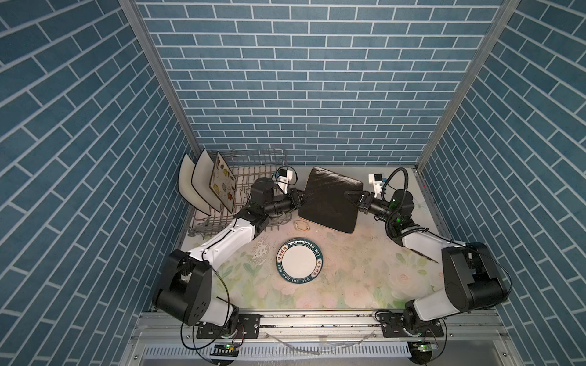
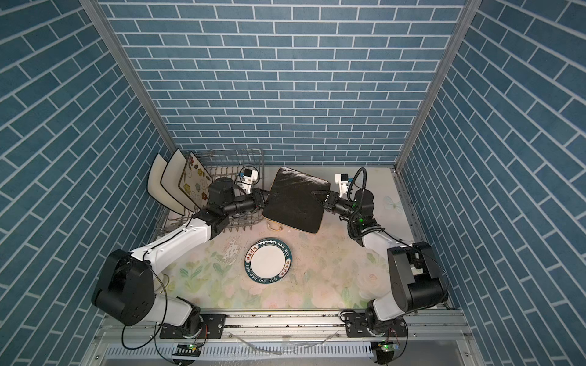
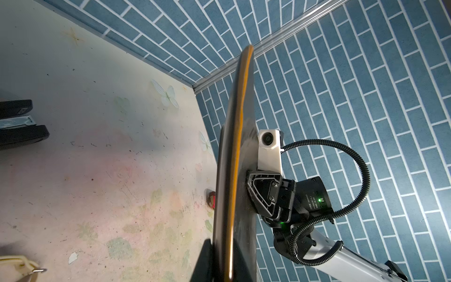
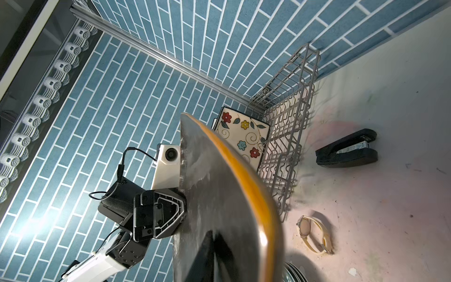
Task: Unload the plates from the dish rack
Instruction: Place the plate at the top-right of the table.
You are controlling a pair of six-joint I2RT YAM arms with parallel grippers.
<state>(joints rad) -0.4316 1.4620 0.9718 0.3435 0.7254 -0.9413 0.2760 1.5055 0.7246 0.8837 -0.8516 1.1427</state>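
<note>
Two pairs of fingers meet one black plate, held clear of the desk; the left fingers are closed on its edge; the right fingers straddle the opposite edge, but whether they press it I cannot tell. Behind the left fingers the dish rack holds three square plates upright; one round plate lies flat on the desk, well apart from both pairs of fingers.

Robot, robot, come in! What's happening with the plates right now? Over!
Left gripper, right gripper: both shut on black plate, opposite edges. Three square plates standing in dish rack. Wristwatch on table below.
</note>
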